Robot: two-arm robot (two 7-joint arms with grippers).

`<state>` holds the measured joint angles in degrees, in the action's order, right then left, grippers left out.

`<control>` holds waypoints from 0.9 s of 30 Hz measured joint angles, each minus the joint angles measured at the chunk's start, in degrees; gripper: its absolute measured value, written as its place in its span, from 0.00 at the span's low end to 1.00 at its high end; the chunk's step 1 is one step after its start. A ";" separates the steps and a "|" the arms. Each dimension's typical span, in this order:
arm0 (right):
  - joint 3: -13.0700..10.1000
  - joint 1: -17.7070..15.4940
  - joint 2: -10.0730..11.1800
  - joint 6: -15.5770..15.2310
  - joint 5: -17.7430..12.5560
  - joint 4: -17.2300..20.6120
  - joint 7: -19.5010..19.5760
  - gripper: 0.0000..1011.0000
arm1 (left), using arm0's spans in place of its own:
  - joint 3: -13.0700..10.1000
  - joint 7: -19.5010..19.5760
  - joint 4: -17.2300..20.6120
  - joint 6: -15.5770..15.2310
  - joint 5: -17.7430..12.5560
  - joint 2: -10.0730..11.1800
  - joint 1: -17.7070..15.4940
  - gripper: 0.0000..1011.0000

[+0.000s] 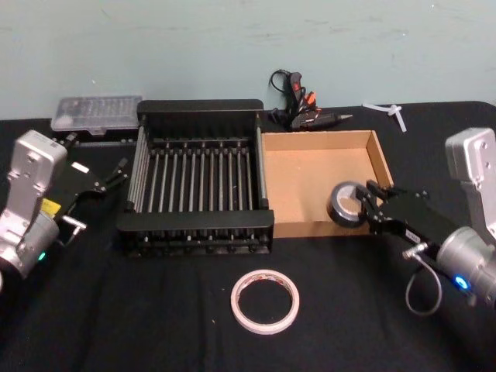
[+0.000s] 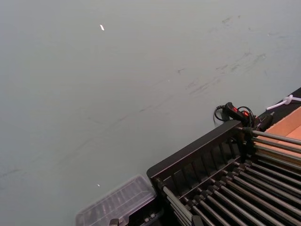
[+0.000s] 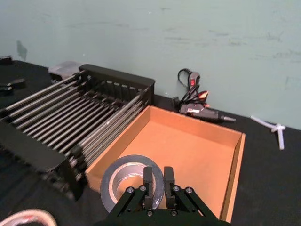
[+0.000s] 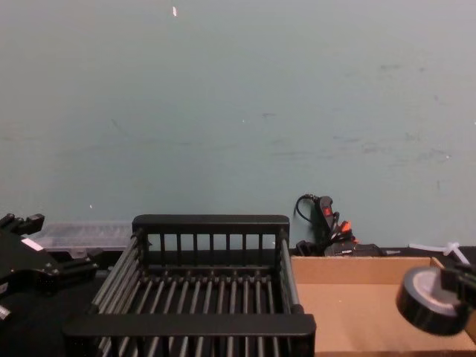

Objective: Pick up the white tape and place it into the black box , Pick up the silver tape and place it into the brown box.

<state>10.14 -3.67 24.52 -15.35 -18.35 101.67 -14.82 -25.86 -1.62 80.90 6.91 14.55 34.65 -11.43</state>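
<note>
Right gripper clenched on the silver tape, held over the brown box front right corner. White tape flat on table, near the black box. Left gripper released, parked left.

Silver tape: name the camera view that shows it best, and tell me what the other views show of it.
Right wrist view: the silver tape is close, core visible, pinched by the right gripper above the brown box. Head view shows it smaller, over the box's front corner; chest view shows it side-on at the right edge.
</note>
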 joint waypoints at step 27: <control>4.40 19.79 -7.95 3.33 8.02 -22.39 1.03 0.14 | 0.00 0.00 0.00 0.00 0.00 0.00 0.01 0.99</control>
<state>14.54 16.12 16.58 -12.02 -10.33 79.28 -13.79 -25.86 -1.62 80.90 6.91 14.55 34.65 -11.43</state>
